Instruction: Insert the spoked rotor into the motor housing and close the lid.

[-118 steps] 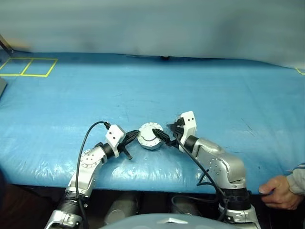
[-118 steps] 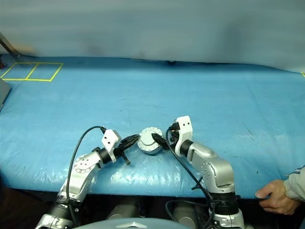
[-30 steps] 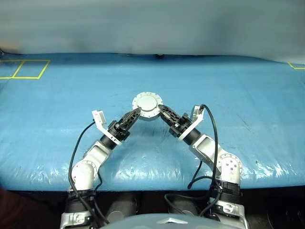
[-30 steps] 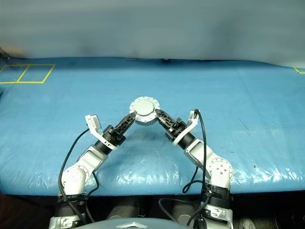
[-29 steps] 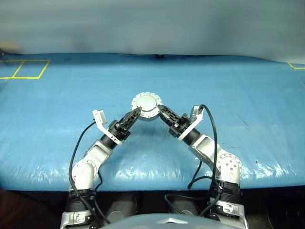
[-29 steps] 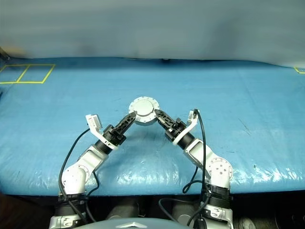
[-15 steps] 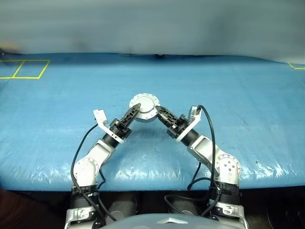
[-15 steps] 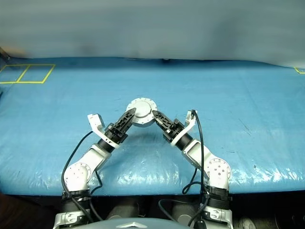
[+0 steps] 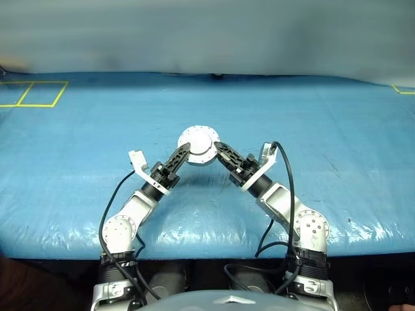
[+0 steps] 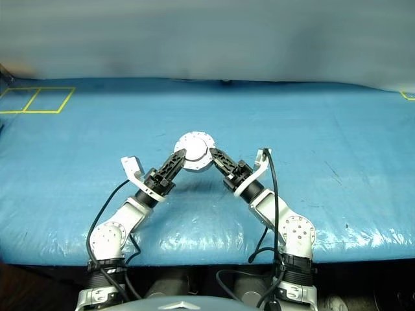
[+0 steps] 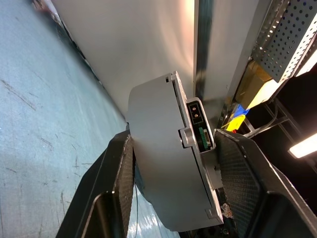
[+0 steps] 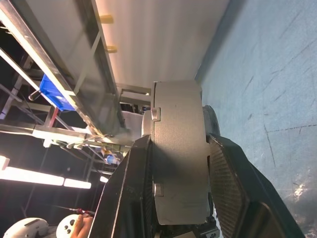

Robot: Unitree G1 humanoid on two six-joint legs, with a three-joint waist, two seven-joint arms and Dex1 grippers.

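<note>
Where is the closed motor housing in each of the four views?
Left eye view: motor housing at centre, between both grippers' tips.
Right eye view: at centre.
Left wrist view: edge-on between the left gripper fingers.
Right wrist view: edge-on in the right gripper.
Shared landmark: blue table cover.

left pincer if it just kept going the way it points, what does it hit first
The closed motor housing: the left pincer already straddles its rim, fingers on either face. Beyond it, probably the right pincer gripping the opposite edge, though depth is unclear.

Left fingers (image 9: 181, 153) newly around housing (image 9: 198, 145).
</note>
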